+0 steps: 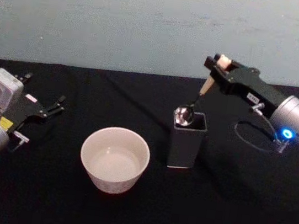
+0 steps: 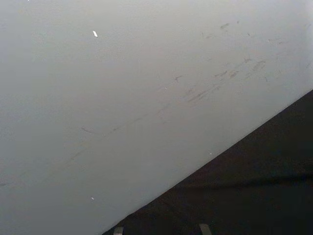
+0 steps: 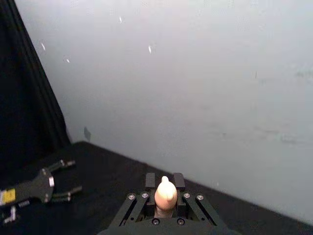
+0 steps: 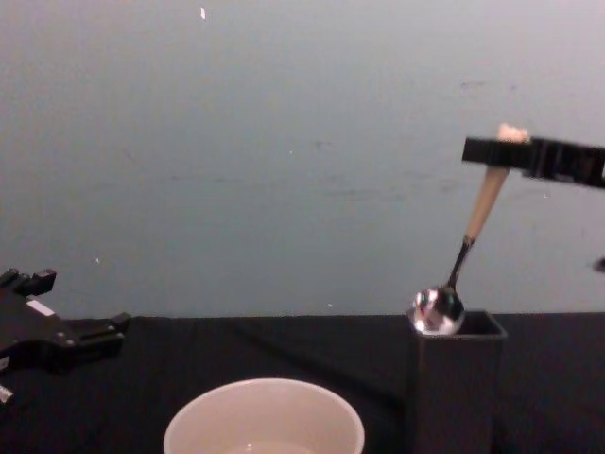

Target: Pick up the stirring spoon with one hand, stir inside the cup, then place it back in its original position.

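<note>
You are looking at a table [image 1: 123,220] draped in black cloth, with a plain pale blue-grey wall [image 1: 123,19] behind it. Your right gripper [image 1: 219,62] reaches in from the right, raised well above the table, and its black fingers are clamped on the top of the spoon's handle; in the right wrist view the tiny bear head pokes up between them. Your left gripper [image 1: 42,90] lies low on the left side of the table, well apart from everything else, with its fingers spread wide and nothing between them. Near the middle of the table stands the wide, round, cream-white cup [image 1: 109,183]. Just to its right, close but not touching, stands the narrower dark grey square box-shaped holder [image 1: 184,147], upright. The stirring spoon [image 1: 205,87], with a beige-pink handle, a thin dark neck and a shiny round metal bowl, hangs tilted from the right gripper. Its bowl is at the mouth of the holder, level with the rim on the side nearer the cup. Whether the bowl touches the rim cannot be told.
</note>
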`<state>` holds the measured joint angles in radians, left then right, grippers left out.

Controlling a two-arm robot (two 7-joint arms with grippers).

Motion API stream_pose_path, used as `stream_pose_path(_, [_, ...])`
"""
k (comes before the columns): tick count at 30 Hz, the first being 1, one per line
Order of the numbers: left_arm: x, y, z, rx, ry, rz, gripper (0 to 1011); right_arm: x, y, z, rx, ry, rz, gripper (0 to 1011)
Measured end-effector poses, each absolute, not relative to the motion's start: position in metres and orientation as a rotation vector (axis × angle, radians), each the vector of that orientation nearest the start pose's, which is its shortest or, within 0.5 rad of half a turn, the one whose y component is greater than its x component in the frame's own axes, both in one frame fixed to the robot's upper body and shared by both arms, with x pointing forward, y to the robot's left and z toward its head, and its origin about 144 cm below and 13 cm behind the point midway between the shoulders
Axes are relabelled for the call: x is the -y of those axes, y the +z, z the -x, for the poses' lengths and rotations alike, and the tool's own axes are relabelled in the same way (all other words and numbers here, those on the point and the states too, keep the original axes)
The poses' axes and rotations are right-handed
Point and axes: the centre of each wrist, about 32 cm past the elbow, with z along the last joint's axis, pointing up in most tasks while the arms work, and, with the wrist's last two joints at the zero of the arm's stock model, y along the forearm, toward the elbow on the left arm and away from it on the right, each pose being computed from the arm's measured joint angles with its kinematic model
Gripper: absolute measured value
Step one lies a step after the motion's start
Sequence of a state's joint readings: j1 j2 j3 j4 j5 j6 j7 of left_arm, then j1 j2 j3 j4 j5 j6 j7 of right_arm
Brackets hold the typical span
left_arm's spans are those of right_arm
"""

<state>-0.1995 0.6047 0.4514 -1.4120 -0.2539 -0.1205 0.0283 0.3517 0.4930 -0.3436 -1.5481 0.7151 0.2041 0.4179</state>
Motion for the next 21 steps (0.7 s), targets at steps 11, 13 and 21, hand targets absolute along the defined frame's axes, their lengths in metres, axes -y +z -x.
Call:
stream_pose_path(11, [-0.310, 1.140, -0.489, 0.285, 1.248, -0.304, 1001, 0.270, 1.262, -0.537, -0.111, -0.815, -0.162, 223])
stream_pose_path(13, [-0.310, 1.140, -0.489, 0.285, 1.248, -0.305, 1001, 0.268, 1.263, -0.538, -0.113, -0.809, -0.167, 223])
stream_pose_path(21, [-0.310, 1.140, -0.489, 0.285, 1.248, -0.304, 1001, 0.248, 1.257, -0.541, -0.147, -0.759, -0.159, 223])
